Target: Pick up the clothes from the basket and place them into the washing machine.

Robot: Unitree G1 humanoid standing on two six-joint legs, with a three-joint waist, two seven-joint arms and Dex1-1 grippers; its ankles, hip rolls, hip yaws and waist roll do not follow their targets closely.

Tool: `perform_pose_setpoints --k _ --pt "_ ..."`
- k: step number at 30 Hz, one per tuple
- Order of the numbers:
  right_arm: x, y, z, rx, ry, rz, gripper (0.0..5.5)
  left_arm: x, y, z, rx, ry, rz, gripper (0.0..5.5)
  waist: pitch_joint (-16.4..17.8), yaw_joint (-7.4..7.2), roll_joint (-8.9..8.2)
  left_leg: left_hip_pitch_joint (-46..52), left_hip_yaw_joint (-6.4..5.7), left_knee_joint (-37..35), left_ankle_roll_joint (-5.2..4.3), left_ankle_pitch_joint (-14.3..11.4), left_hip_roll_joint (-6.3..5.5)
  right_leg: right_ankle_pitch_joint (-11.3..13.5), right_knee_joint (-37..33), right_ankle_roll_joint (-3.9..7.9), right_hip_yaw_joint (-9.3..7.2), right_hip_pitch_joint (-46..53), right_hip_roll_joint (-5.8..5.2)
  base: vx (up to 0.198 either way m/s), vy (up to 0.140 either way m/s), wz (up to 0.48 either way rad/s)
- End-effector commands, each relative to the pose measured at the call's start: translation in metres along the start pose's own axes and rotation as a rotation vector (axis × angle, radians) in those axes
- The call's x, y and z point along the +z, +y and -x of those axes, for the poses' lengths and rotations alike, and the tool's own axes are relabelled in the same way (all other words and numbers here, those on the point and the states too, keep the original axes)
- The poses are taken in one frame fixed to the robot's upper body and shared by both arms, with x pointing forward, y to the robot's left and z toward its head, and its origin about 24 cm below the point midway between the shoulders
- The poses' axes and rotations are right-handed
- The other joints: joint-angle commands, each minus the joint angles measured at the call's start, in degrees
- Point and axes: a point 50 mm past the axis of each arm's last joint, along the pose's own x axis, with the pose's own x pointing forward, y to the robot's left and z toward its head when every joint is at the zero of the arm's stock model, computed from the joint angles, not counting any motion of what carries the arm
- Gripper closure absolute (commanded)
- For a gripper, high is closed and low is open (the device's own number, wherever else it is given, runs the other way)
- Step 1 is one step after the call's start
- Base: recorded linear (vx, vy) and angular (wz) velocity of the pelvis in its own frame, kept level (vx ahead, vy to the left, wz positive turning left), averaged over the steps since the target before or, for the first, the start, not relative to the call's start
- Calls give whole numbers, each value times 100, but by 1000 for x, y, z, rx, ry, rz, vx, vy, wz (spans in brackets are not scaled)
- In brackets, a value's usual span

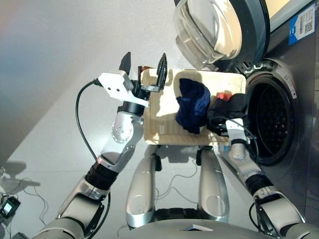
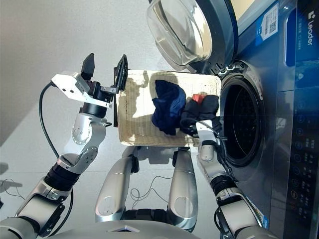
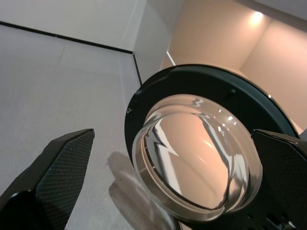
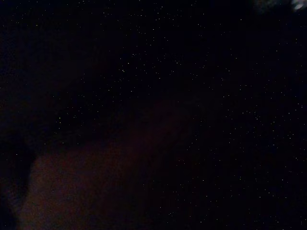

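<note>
The cream wicker basket (image 1: 159, 119) sits in front of me, just left of the washing machine's open drum (image 1: 271, 119). In it lie a navy blue garment (image 1: 192, 107) in the middle, a black garment (image 1: 227, 110) at the right end, and a bit of coral red cloth (image 1: 223, 94) behind the black one. My left gripper (image 1: 144, 62) is open and empty, raised over the basket's left edge. The right gripper (image 2: 199, 122) is sunk into the black garment, and its wrist view is dark.
The round glass door (image 1: 209, 30) stands swung open above the basket's far right corner and fills the left wrist view (image 3: 196, 158). The machine's front panel (image 2: 304, 124) runs down the right side. Cables and a small device (image 1: 7, 206) lie on the floor at left.
</note>
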Motion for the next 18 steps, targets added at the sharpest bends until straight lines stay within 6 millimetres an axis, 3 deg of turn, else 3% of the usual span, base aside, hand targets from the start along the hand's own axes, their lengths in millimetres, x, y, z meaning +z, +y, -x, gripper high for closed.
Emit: perform_pose_setpoints --k 1,4,9,12,13,18 --pt "21 -45 -28 -259 -22 -53 550 22 -14 -7 -56 -148 15 0 -21 90 -141 -197 -225 726 -335 -635 -88 705 -811 239 138 205 -107 0 0 0" --pt "30 -71 -39 -385 -11 -82 550 17 -18 -8 -54 -130 30 0 -20 93 -108 -629 -319 1250 -269 -810 -73 575 -298 182 362 -229 5 -31 -4 171" --pt "48 -119 -56 -598 14 -140 550 12 -26 -8 -68 -103 47 0 -20 188 -26 -1645 -413 2123 -281 -1087 -24 236 617 71 376 -1188 73 -73 -32 245" --pt "54 -135 -60 -653 15 -176 550 12 -27 -9 -70 -103 42 0 -20 201 17 -2052 -418 2498 -303 -1204 11 137 944 45 392 -1570 116 -54 -25 178" --pt "56 -151 -62 -704 30 -223 550 13 -28 -8 -71 -103 35 0 -20 226 48 -2329 -442 2742 -318 -1320 51 24 1202 30 405 -1870 137 0 0 0" --pt "69 -177 -66 -785 21 -343 550 19 -28 -10 -78 -122 27 0 -20 253 83 -2877 -431 3166 -338 -1444 132 -72 1577 18 438 -2434 165 0 0 0"
